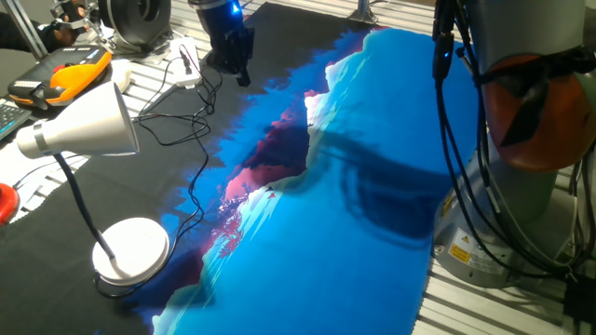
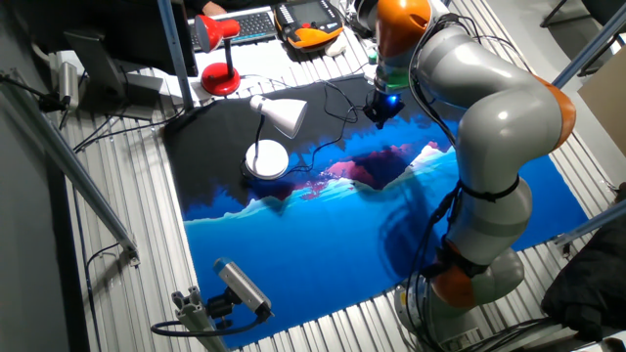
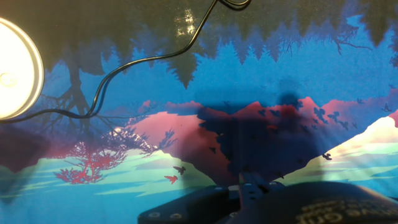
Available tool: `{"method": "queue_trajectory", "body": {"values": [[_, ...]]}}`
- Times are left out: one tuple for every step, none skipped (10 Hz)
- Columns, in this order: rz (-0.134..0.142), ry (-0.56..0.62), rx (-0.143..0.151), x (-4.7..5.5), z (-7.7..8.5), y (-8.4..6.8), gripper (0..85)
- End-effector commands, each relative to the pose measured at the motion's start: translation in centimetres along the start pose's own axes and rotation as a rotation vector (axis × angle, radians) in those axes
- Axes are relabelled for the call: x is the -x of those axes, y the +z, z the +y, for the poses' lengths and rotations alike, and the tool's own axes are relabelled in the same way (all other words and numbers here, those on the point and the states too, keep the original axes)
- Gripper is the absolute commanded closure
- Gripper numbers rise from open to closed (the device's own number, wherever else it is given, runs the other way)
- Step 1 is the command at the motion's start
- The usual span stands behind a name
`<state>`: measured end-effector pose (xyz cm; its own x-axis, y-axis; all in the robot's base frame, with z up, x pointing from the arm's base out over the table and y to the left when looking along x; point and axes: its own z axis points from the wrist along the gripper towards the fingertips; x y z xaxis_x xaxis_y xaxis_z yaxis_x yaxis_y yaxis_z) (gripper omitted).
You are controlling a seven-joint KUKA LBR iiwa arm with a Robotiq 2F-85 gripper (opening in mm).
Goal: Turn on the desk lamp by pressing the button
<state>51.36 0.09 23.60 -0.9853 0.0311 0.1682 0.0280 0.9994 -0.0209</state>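
Only partly seen: hand (image 1: 235, 67), dark and small, fingertip gap impossible to judge; no button discernible. Standing at desk's (image 1: 372, 279) left edge: desk lamp (image 1: 93, 130), white cone shade tilted, thin dark neck, round base (image 1: 130, 249).

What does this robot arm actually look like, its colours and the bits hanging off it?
The arm is made of rounded silver-grey segments with orange rings at the joints. Black cables run loosely along it. Its gripper is small and black, with a blue light glowing just above. A yellow warning sticker marks the base.
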Motion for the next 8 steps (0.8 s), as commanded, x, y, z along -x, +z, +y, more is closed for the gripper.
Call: {"method": "queue_trajectory", "body": {"values": [[0.0,0.0,0.0,0.0,0.0,0.0,85.0],[0.0,0.003,0.0,0.0,0.0,0.0,85.0],[0.0,0.003,0.0,0.0,0.0,0.0,85.0],[0.0,0.003,0.0,-0.01,-0.01,0.0,85.0],[-0.006,0.006,0.002,-0.06,-0.02,-0.01,85.0],[-0.011,0.003,0.002,-0.1,-0.01,-0.01,85.0],[-0.006,-0.016,-0.001,-0.1,-0.01,-0.01,85.0],[-0.011,-0.025,-0.003,-0.1,-0.01,-0.01,85.0]]}}
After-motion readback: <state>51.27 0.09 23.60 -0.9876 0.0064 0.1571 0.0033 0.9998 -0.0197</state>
